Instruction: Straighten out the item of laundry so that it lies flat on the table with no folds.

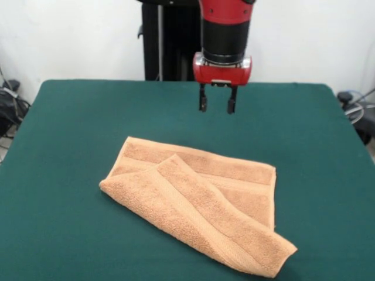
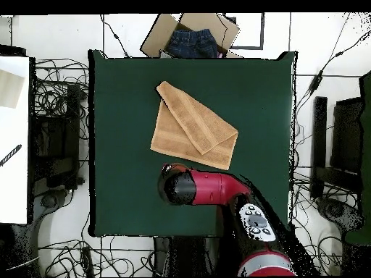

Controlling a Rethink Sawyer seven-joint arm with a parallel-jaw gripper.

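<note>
1. Counter (image 1: 70,117): I see a large rectangle covered in dark green felt-like cloth, much bigger than the towel lying on it.
2. Towel (image 1: 193,202): I log one small tan, orange-brown terry hand towel with woven border bands. It lies near the middle of the counter, somewhat toward the edge away from the robot. It is not flat: one part is folded diagonally over the rest, making a long flap that crosses the piece. In the front view the flap's end reaches toward the counter's near edge, right of centre.
3. Arm (image 2: 217,187): red and black, it reaches in over the counter from the robot's edge. In the overhead view its wrist sits just beside the towel's edge closest to the robot.
4. Jaws (image 1: 217,105): I see them released, the two dark fingers (image 1: 203,100) hanging apart with a clear gap and nothing between them. They hover above bare green cloth on the robot's side of the towel, not touching it.
5. Off the counter, past its far edge: a cardboard box (image 2: 190,30) holding blue denim (image 2: 192,42).
</note>
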